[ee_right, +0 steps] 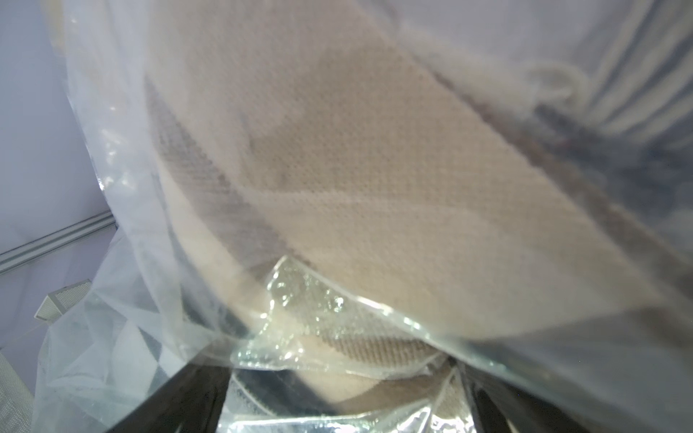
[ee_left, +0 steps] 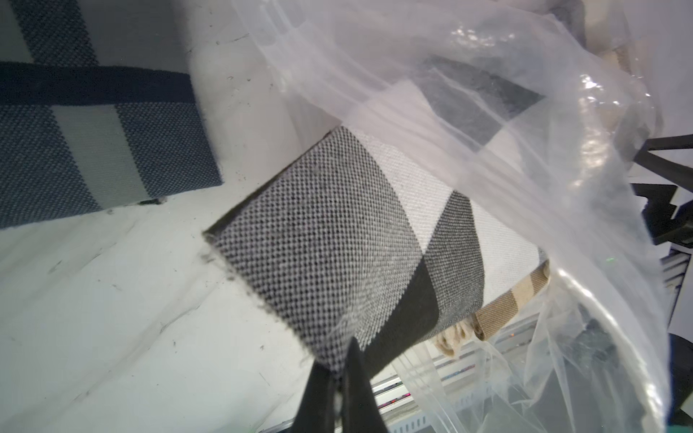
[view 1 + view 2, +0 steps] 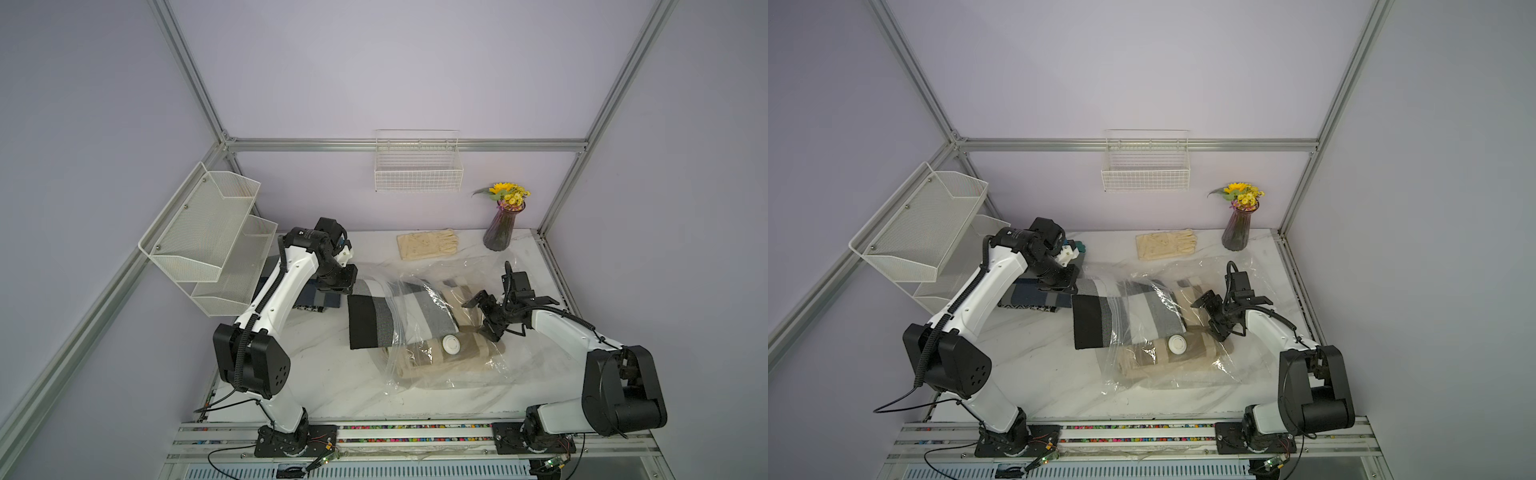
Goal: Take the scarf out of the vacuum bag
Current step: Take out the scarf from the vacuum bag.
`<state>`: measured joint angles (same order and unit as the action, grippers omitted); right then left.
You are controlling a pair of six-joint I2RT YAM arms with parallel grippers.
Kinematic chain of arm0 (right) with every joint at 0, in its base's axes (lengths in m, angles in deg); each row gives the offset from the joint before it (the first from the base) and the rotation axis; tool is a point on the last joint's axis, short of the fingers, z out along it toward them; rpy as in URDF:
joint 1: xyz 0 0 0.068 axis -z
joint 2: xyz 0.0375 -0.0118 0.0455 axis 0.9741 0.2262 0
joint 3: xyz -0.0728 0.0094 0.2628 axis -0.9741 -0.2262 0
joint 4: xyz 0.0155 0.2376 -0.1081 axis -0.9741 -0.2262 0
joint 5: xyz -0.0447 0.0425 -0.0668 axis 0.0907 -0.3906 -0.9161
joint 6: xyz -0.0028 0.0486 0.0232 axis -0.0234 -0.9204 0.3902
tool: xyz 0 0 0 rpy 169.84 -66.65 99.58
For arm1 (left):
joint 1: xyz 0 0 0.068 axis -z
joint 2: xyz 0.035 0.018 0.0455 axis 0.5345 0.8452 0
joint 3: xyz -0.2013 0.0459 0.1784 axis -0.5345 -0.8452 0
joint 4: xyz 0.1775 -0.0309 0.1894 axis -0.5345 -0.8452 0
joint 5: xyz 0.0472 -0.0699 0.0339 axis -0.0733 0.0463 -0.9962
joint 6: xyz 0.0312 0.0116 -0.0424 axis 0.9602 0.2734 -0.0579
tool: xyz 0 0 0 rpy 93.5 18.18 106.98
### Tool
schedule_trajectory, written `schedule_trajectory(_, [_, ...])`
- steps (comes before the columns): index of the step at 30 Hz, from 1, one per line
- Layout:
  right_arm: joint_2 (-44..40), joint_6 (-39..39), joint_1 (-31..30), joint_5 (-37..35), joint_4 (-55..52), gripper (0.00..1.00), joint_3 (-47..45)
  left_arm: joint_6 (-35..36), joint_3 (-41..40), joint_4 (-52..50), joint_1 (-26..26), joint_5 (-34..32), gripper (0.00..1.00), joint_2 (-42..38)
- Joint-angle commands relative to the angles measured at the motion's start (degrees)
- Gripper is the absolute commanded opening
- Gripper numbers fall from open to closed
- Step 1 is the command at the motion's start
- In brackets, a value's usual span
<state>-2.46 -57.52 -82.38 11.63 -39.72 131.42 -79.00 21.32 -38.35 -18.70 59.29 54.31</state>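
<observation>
A grey, black and white checked scarf (image 3: pixel 374 320) (image 3: pixel 1096 320) (image 2: pixel 330 240) sticks halfway out of the mouth of the transparent vacuum bag (image 3: pixel 486 374) (image 3: pixel 1225 370) (image 2: pixel 562 187) (image 1: pixel 112 262). My left gripper (image 3: pixel 348 291) (image 3: pixel 1073 289) (image 2: pixel 345 360) is shut on that scarf's far corner and holds it off the table. A beige striped scarf (image 3: pixel 440 361) (image 1: pixel 375 187) lies inside the bag under the white valve cap (image 3: pixel 451 344) (image 3: pixel 1177 344). My right gripper (image 3: pixel 484 318) (image 3: pixel 1212 318) (image 1: pixel 337 397) stands open and wide against the bag's right side, with plastic and beige cloth between its fingers.
A folded dark blue scarf (image 3: pixel 316 301) (image 2: pixel 93 150) lies under the left arm. Cream gloves (image 3: pixel 428 244) and a vase of flowers (image 3: pixel 500 228) stand at the back. A mesh shelf (image 3: pixel 208 237) hangs on the left and a wire basket (image 3: pixel 417 170) on the back wall.
</observation>
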Motion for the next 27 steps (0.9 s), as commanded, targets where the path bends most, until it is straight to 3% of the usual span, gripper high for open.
schedule_trajectory(1, [2.8,-1.0,0.6,-5.4,0.1,0.97,-1.1,0.2,0.4,-1.7,-1.5,-7.6,0.00,-2.5])
schedule_trajectory(16, [6.6,0.4,1.0,-2.7,4.4,0.97,-0.5,-2.9,4.7,-2.6,-4.6,-29.1,0.00,3.8])
schedule_trajectory(27, [9.0,1.3,1.4,-1.9,5.6,0.97,-0.5,-3.8,10.4,-3.2,-6.2,-39.7,0.00,9.6])
